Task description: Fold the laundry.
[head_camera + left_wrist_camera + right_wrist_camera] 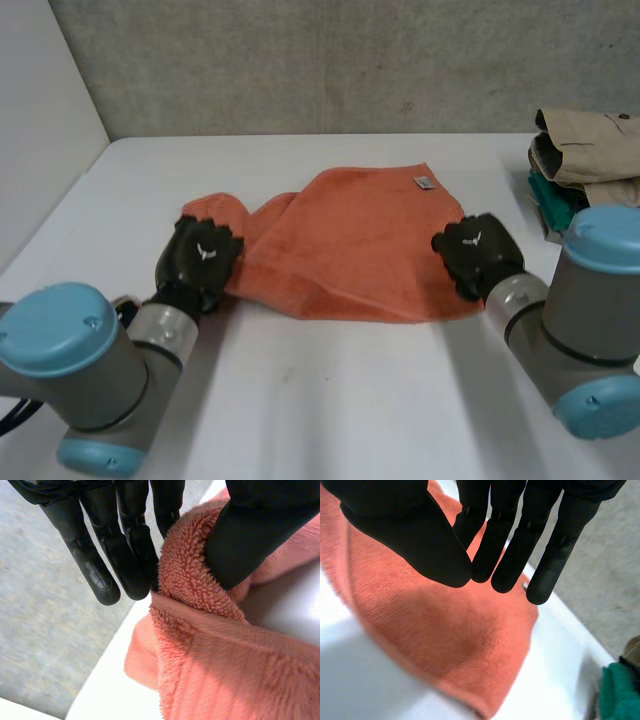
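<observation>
Grey arms (90,370) are reaching in over the white tabletop (330,400). Left hand (203,255) is pinching a raised fold of the orange towel (350,240) at its left end between thumb and fingers. Right hand (475,252) is hovering over its right edge, fingers straight, holding nothing. Piled clothes (590,160) are lying far right.
</observation>
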Robot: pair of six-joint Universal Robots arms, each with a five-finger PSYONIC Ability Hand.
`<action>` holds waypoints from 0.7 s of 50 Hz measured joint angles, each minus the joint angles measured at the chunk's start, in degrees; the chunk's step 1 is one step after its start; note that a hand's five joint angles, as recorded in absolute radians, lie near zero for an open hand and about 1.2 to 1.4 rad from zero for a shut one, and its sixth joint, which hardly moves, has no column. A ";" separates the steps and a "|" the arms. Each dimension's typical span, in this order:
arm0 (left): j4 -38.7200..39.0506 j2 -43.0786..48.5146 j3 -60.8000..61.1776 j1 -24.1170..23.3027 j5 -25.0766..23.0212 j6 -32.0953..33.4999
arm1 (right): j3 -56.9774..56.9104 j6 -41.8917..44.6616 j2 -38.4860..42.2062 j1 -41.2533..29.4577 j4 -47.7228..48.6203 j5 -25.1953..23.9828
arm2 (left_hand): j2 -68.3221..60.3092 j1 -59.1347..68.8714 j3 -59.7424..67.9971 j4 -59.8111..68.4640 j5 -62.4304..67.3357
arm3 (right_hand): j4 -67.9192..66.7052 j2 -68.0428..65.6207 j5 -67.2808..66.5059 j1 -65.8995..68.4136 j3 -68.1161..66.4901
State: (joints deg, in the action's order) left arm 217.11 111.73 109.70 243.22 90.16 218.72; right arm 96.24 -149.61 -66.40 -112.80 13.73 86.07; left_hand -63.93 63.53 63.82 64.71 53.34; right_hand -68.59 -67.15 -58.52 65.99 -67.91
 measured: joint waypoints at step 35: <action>-21.65 -3.62 -1.05 11.92 -4.31 -15.27 | -2.67 -14.44 -1.20 10.32 -11.00 -5.51 | -4.11 -1.03 4.03 3.81 1.73 | 56.48 55.15 56.15 -52.47 55.90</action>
State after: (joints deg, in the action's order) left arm 195.47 108.11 108.65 255.14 85.85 203.45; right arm 93.57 -164.05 -67.60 -102.48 2.73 80.56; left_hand -68.04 62.51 67.86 68.52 55.07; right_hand -12.11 -11.99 -2.37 13.52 -12.00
